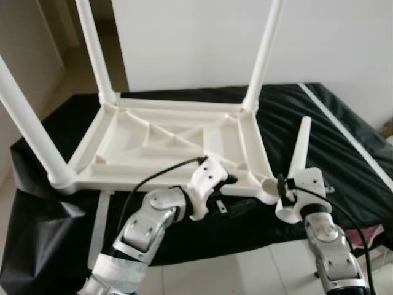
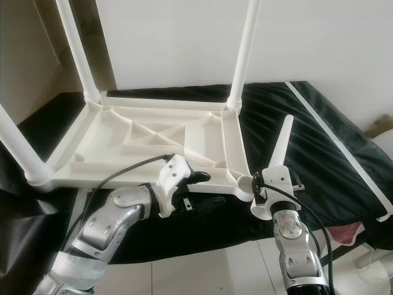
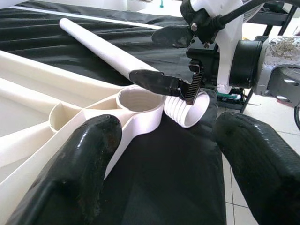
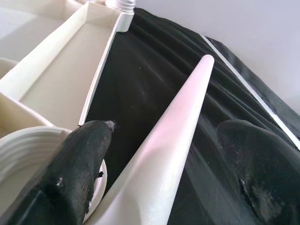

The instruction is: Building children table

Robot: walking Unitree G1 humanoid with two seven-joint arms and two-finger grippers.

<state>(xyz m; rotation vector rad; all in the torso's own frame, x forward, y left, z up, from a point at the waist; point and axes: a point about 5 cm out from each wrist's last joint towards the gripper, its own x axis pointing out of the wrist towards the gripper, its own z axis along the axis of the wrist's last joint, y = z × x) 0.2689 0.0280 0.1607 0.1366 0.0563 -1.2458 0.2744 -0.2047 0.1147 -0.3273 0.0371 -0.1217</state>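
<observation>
Plastic throughout: the upturned table top (image 1: 178, 138) is white, ribbed on its underside, likely light and stiff but slick, and liable to skate on the black cloth (image 1: 344, 160) that carries it. It lies across the middle of the cloth, underside up, with three legs (image 1: 265, 49) already standing in its corner sockets: two at the far corners, one at the near left. The near right corner socket (image 3: 137, 99) is empty and threaded inside.

Fourth leg (image 1: 299, 161) sits just beside that socket, at the near right of the cloth. It tapers to a rounded tip, and its thick threaded end points toward the robot. Best hold, I judge, is low on the thick part just above the thread, where the taper gives least chance of slipping; a grip nearer the tip would slide.

Right gripper (image 1: 288, 193) is open over the leg near its threaded end, the leg lying on the cloth with its tip pointing away, the forearm rising from below.

Left gripper (image 1: 222, 184) rests at the table top's near edge, just left of the empty socket, fingers (image 3: 70, 173) spread wide and holding nothing, elbow bent low.
</observation>
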